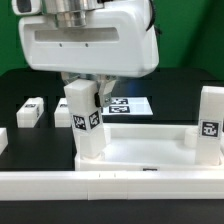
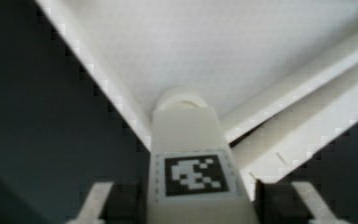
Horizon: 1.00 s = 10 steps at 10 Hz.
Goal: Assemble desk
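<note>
on the black table (image 1: 12,92), before a green wall (image 1: 195,35), the desk tabletop (image 1: 140,152) lies flat, long axis across the exterior view. one leg (image 1: 85,120) stands upright at its exterior-view-left end. the gripper (image 2: 197,203) straddles this leg, fingers closed on it.

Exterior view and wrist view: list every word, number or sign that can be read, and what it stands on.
No words or numbers are readable.
Only black-and-white pattern tags show: on the middle leg, the leg at the exterior view's right, the two loose legs, the tabletop's front edge and the marker board.
</note>
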### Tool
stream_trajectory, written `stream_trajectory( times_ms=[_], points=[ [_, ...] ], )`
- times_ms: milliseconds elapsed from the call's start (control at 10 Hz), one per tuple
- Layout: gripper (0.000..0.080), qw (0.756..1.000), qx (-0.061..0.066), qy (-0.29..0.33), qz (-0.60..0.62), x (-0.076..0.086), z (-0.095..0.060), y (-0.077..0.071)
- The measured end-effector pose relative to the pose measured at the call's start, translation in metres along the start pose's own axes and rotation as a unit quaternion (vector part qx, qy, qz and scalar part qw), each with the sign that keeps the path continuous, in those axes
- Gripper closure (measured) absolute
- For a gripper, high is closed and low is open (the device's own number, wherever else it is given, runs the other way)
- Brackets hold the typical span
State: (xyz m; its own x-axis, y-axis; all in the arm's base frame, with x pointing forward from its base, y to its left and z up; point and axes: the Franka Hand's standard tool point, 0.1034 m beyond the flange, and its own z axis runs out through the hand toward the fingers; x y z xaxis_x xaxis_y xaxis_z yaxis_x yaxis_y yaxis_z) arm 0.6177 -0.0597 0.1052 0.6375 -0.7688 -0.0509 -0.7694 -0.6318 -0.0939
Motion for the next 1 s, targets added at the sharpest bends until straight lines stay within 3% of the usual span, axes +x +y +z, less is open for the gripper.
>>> stream_trajectory(
  times_ms=[200,400,600,900,1000],
  points=[
    [0.0508,0.994,0.011,0.001,0.107,-0.003,0.001,-0.008],
    [0.0508,0.969,0.031,-0.007,0.246,-0.015,0.009,-0.020],
    [0.0508,0.949,0.048,-0.005,0.312,-0.016,0.010,-0.030],
    [0.0506,0.959,0.047,-0.003,0.279,-0.016,0.010,-0.029],
    [0.0318,0.979,0.044,-0.002,0.197,-0.014,0.006,-0.026]
  ],
)
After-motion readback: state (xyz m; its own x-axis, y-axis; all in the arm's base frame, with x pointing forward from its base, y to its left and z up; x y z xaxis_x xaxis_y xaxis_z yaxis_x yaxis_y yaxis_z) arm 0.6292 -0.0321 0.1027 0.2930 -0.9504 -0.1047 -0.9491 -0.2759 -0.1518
